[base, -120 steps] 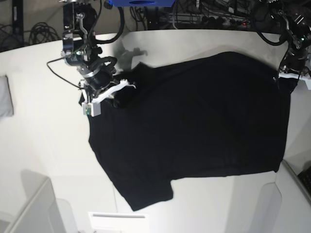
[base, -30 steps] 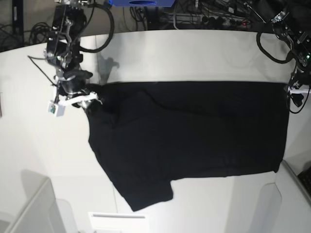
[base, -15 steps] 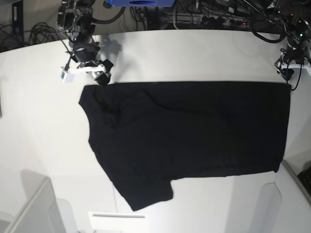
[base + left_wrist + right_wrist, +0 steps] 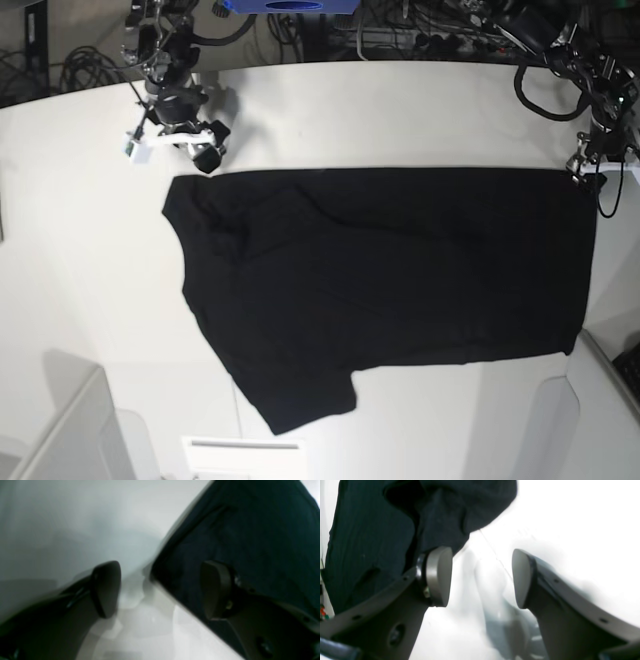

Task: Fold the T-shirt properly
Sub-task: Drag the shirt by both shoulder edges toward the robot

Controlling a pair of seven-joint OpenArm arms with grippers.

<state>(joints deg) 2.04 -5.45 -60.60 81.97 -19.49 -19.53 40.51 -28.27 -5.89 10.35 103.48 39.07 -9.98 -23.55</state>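
The black T-shirt (image 4: 390,265) lies flat on the white table (image 4: 400,110), its back edge a straight fold line and one sleeve pointing to the front left. My right gripper (image 4: 213,147) hovers open just behind the shirt's back left corner. In the right wrist view the right gripper (image 4: 480,577) has bare table between its fingers and the T-shirt (image 4: 375,530) at upper left. My left gripper (image 4: 586,165) is open at the back right corner. In the left wrist view the left gripper (image 4: 161,590) stands over the edge of the T-shirt (image 4: 245,530), not closed on it.
Cables and a blue part (image 4: 290,5) crowd the table's back edge. A white bin (image 4: 70,425) stands at the front left and a pale tray (image 4: 570,420) at the front right. The table's right edge runs close to the shirt's hem.
A second ago the right gripper was at the shirt's back left corner; it has let go and moved back. The left gripper has let go of the back right corner. The shirt's back part now lies folded forward.
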